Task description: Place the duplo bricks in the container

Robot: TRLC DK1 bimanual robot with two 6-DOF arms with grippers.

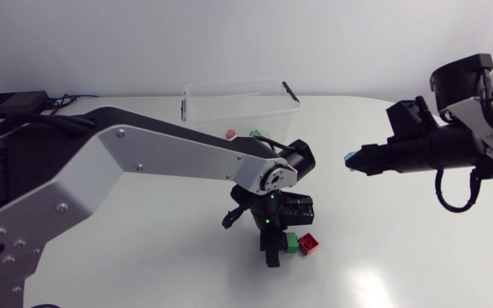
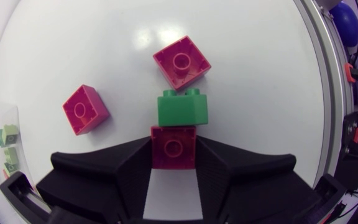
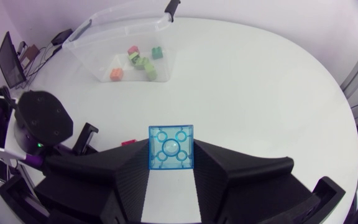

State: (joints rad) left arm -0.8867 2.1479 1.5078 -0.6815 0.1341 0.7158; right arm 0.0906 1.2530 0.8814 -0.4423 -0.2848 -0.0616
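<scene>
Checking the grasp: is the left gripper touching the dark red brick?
Touching. Left wrist view: left gripper fingers press both sides of the dark red brick, no gap.

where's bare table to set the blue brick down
Bare: the stretch between the container, the left gripper and the right gripper with the blue brick. Crowded: ahead of the left gripper's red brick, a green brick and two more red bricks.

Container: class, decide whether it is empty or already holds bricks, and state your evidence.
Not empty: the right wrist view shows several bricks lying inside the clear container.
</scene>
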